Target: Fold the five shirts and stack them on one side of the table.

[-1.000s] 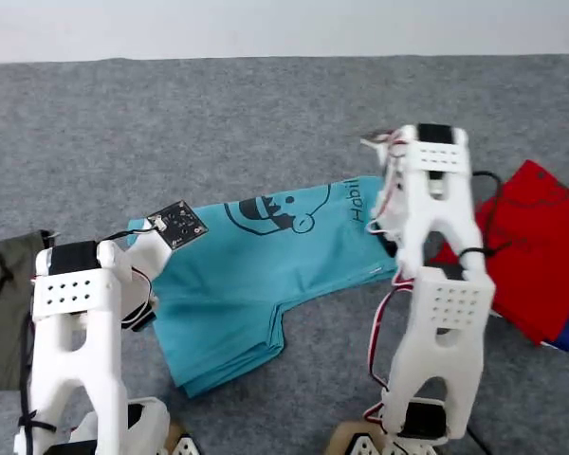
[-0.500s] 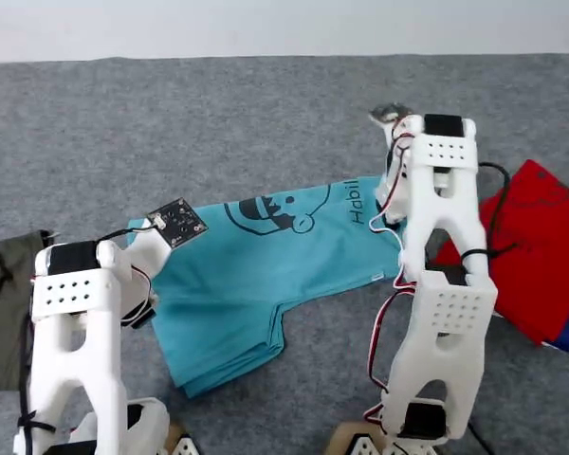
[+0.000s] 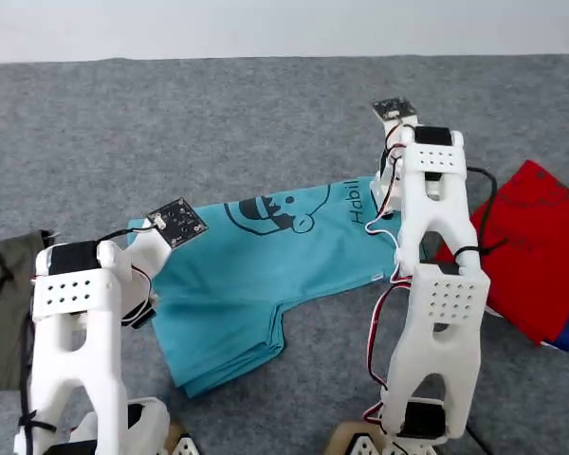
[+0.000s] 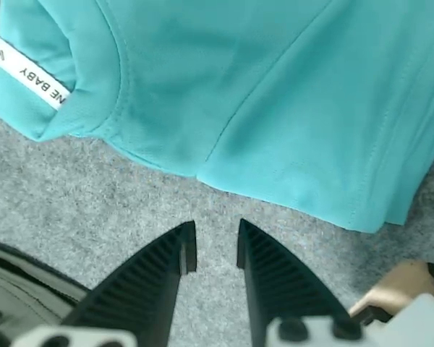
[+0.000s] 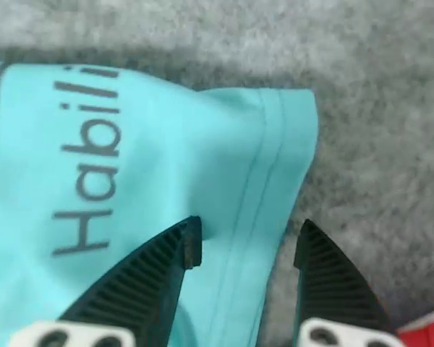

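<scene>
Right wrist view: spread right fingers (image 5: 155, 278) are straddling the teal shirt's (image 5: 130, 159) three-o'clock hem, possibly risking pinching just one layer.

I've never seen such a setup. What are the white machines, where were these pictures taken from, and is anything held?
These are two robot arms, the left arm and the right arm, each ending in a two-fingered claw. One picture looks down from a fixed camera over the table; the other two come from wrist cameras. A teal shirt lies in the middle, a red shirt by the right arm, a dark garment by the left. The left claw hangs open over bare table beside the teal shirt; the right claw is open astride its hem. Neither holds anything.
</scene>
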You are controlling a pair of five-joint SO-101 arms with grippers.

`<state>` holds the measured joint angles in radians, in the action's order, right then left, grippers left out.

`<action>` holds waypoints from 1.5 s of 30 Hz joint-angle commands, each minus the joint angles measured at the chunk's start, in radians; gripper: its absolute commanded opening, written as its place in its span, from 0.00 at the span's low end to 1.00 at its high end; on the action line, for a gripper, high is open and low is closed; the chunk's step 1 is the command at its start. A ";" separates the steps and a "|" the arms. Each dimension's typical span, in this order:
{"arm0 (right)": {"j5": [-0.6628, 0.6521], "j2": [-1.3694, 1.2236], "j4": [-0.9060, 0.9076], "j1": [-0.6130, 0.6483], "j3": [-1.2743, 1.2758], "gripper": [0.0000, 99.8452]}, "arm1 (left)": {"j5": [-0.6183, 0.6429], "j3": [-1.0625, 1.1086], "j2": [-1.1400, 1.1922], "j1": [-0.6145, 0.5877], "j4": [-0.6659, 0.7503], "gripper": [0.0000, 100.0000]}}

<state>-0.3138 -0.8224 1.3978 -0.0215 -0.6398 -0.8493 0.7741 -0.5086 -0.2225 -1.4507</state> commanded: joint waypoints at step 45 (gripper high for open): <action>-0.025 -0.084 0.252 0.031 -0.578 0.17 | 0.132 -0.001 -0.104 -0.005 0.060 0.05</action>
<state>-0.3491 -0.9590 1.5543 0.0000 -1.0894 -0.7772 0.8170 -0.5439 -0.2225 -1.3970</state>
